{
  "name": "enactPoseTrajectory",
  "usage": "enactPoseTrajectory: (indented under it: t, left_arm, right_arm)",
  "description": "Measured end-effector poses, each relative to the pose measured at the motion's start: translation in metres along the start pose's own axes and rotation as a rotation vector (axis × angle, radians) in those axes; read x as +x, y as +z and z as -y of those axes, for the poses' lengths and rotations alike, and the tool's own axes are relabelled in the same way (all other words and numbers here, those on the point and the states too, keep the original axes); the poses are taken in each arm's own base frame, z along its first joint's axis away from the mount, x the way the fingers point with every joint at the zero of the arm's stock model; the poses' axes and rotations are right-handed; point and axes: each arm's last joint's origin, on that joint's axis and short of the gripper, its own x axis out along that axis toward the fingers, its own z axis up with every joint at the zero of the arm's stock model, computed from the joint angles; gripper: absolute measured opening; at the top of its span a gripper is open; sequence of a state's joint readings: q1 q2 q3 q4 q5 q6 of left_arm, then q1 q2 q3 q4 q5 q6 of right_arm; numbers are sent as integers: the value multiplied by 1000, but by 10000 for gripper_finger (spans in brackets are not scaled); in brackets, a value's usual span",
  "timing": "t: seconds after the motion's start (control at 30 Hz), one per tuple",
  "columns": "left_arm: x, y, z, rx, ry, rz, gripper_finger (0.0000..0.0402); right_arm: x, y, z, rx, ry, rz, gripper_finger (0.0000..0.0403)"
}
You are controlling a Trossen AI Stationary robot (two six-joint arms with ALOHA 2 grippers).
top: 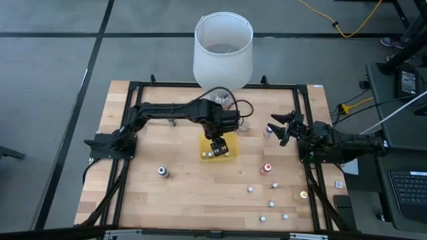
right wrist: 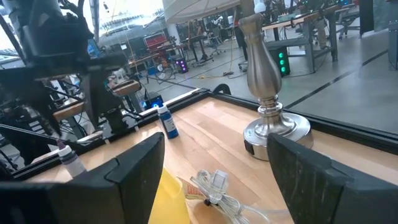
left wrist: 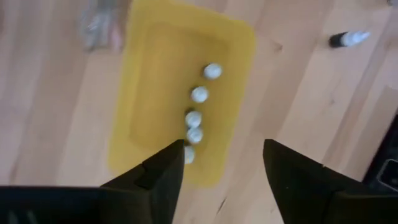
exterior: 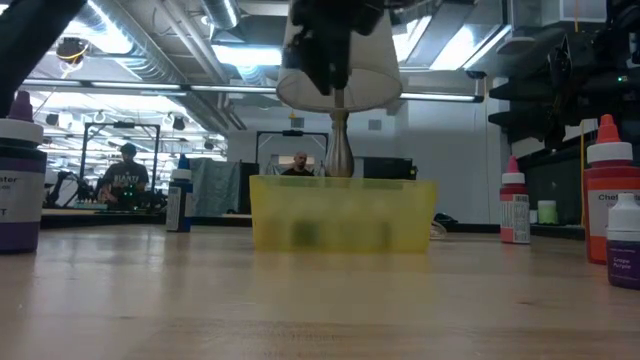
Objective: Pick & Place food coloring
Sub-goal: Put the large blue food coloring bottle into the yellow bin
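Wooden boards make up the table (top: 187, 193), seen from above. At the middle of the frame sits the yellow tray (top: 230, 153) with five small food coloring bottles (left wrist: 198, 94) in a row inside. The left gripper (top: 217, 143) hangs right over the tray, its fingers spread apart and empty. More loose bottles (top: 267, 169) lie toward the lower right of the frame, nearer the right gripper (top: 283, 129), which waits wide open at the right. One bottle (top: 162, 171) stands alone at lower left. The lampshade (top: 223, 48) hides the table's far edge, and the tiny bottles' labels cannot be read.
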State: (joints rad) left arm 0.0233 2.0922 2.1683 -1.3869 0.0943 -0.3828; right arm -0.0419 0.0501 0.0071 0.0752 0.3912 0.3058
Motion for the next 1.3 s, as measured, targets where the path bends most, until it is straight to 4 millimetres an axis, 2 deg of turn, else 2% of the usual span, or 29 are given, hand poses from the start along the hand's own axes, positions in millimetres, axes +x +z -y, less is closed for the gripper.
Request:
enactPoseTrajectory:
  t: [0.17, 0.37, 0.83, 1.07, 1.3]
  left_arm:
    - [-12, -23, -9, -15, 52, 9, 232]
    - [-21, -52, -24, -91, 114, 66, 229]
    - [-30, -112, -89, -251, 306, 161, 228]
    - [-34, -137, -118, -227, 388, 156, 230]
    - [-27, -150, -144, -294, 415, 128, 270]
  right_arm:
    - [0, 0, 0, 0, 0, 0, 283]
    - [0, 0, 0, 0, 0, 0, 283]
    - [0, 0, 0, 0, 0, 0, 283]
    - [0, 0, 0, 0, 0, 0, 283]
    - [0, 0, 0, 0, 0, 0, 283]
